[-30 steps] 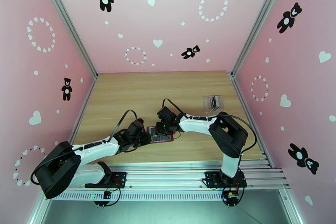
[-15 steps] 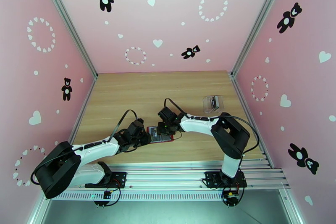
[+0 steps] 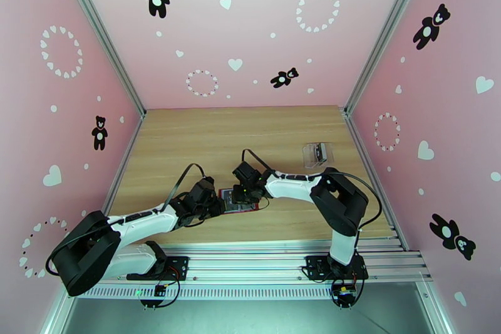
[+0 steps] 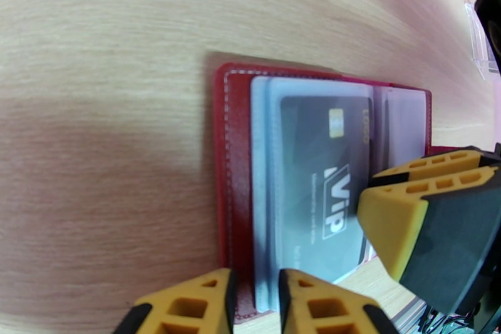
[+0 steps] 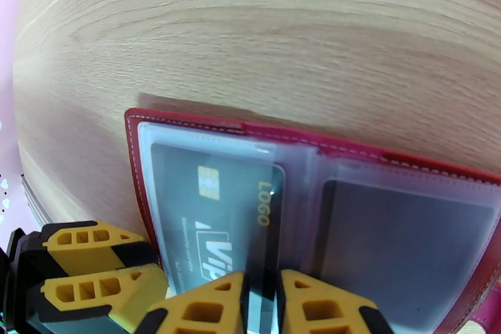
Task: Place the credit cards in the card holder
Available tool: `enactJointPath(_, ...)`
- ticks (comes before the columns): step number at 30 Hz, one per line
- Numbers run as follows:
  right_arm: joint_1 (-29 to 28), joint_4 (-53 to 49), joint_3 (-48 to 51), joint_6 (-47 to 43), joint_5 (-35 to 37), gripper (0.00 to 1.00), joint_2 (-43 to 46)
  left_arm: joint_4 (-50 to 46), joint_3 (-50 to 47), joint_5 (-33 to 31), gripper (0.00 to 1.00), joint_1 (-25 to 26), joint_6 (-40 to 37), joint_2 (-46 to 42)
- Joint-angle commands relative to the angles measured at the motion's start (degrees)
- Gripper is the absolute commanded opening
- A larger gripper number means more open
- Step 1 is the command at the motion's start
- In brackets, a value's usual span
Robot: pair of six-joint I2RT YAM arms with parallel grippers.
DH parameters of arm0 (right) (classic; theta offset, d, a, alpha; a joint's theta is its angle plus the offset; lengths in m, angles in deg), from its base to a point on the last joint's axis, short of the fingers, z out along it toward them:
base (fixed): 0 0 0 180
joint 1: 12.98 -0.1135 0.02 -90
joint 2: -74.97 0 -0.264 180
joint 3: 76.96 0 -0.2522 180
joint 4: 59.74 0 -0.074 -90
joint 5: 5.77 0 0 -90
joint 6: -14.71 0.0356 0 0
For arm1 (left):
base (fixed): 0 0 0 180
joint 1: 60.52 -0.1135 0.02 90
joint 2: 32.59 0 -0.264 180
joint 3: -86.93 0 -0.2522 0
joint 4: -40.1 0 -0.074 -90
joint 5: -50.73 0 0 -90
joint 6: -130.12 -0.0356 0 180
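**Right gripper** (image 5: pixel 262 282): the jaws are set nearly together. The near end of the VIP card (image 5: pixel 206 216) is seen in the narrow gap between the fingers, and a grip on that card is judged. The card is laid face up under the clear sleeve on the left page of the holder (image 5: pixel 313 140). Its near end is hidden by the fingers, so full seating cannot be confirmed.

**Left gripper** (image 4: pixel 257 291): the jaws are likewise drawn close, with the holder's near edge taken between them, just beside the right gripper. The holder is judged to be steadied by this grip. It is spread open and flat on the table (image 3: pixel 250 135), toward the near edge, between the two arms.

**Progress:** a second card (image 5: pixel 407 241) is noted within the sleeve of the right page. One card is therefore counted as stowed and one as almost stowed. The last push and the release are judged outstanding.

**Farther out:** a clear box (image 3: pixel 316 154) is noted toward the right rear, well apart from the holder, with a dark item in it. Whether that item is a further card cannot be told at that size. If it is, it is left to be fetched.

**Count:**
- Grippers: two.
- Holder: one.
- Cards confirmed: two, both in the holder.
- Box: one.
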Motion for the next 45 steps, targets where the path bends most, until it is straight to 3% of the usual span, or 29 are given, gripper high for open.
enactJointPath(1,-0.9,-0.2,-0.9,0.4,-0.5,0.21,0.9,-0.2,0.1,0.3,0.26,-0.4,-0.4,-0.3)
enactJointPath(5,-0.9,-2.7,-1.2,-1.3,3.1,0.28,3.7,-1.5,0.4,0.4,0.29,-0.4,-0.3,-2.6)
enactJointPath(9,-0.3,-5.1,-1.6,-3.5,5.6,0.28,5.3,-4.0,0.4,-0.6,0.32,-0.4,-0.4,-6.5)
enactJointPath(25,0.7,-1.2,-1.4,-3.2,-0.3,0.09,0.2,-3.2,0.4,0.0,0.33,-0.4,-0.2,-6.0)
enactJointPath(45,0.7,-1.3,-0.3,-3.2,-0.4,0.05,-2.6,-2.9,2.0,0.9,0.40,-0.4,-0.5,-6.1)
